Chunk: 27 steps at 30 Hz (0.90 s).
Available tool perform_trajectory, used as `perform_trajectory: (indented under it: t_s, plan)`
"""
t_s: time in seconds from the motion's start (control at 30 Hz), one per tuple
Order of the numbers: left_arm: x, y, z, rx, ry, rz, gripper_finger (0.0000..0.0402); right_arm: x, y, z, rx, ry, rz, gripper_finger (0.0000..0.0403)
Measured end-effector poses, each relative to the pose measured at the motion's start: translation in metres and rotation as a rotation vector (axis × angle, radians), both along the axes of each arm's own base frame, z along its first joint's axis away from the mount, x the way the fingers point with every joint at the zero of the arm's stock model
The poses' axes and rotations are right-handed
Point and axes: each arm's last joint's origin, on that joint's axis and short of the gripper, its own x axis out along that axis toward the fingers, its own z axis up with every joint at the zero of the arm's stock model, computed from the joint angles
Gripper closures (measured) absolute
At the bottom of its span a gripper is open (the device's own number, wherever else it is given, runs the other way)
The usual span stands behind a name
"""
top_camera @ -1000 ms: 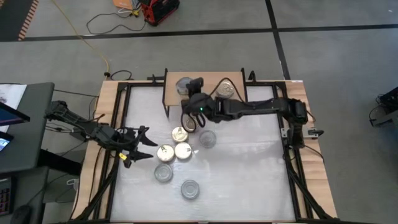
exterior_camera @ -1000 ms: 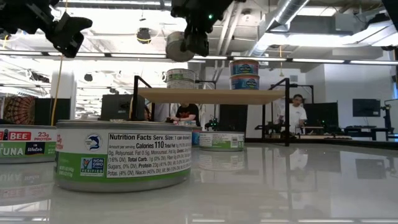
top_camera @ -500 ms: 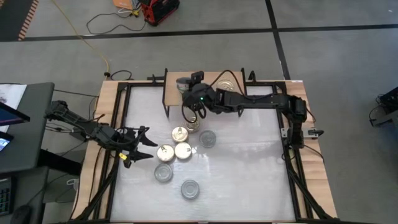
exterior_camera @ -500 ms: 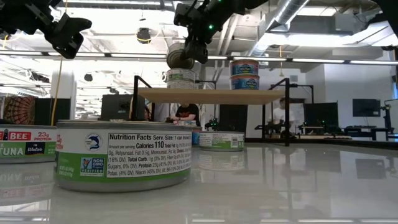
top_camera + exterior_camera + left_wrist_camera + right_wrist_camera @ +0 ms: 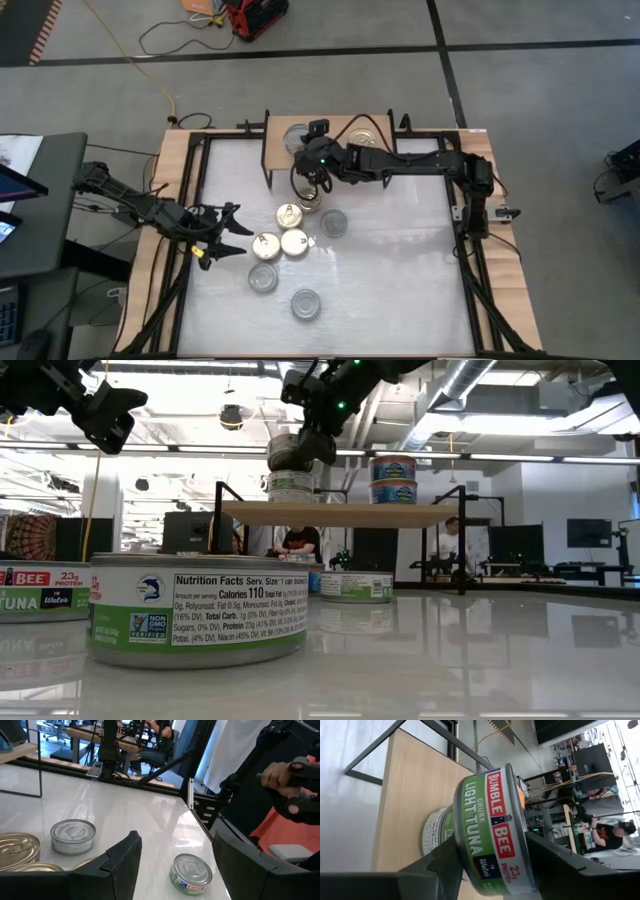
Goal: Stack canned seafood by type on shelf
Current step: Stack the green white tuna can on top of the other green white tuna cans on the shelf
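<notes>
Green-labelled tuna tin point(image 5: 492, 827) sits clenched in the right pincer point(image 5: 312, 172) just above another tin point(image 5: 291, 486) on the shelf point(image 5: 275, 150) at 12 o'clock. Left pincer point(image 5: 222, 232), at 9 o'clock, spread wide and holding nothing.

A green-labelled Bumble Bee tuna tin point(image 5: 492, 827) hangs just above another tin point(image 5: 291, 486) on the low light-wood shelf point(image 5: 340, 513); two blue-labelled tins point(image 5: 393, 479) sit stacked alongside.

Table point(image 5: 400, 260): 4 gold-lid tins point(image 5: 289, 215), 3 silver-lid tins point(image 5: 306, 304). Shelf point(image 5: 340, 513): 3 tins point(image 5: 393, 479). 1 tin point(image 5: 492, 827) held.
</notes>
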Motion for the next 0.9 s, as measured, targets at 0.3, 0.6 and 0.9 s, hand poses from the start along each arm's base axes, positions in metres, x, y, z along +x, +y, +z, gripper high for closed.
perform_trajectory:
  t_s: [0.3,0.6,0.9]
  plan:
    - [0.0,0.0,0.0,0.014,-0.001,-0.009,0.0168,-0.003,-0.013,0.0,0.033,-0.029,-0.031,0.0152]
    - [0.0,0.0,-0.002,0.024,0.018,-0.009,0.0168,-0.002,-0.009,0.0,0.045,-0.034,-0.018,0.0152]
    - [0.0,0.0,-0.003,0.026,0.023,-0.014,0.0168,-0.002,-0.009,0.005,0.067,-0.054,-0.036,0.0152]
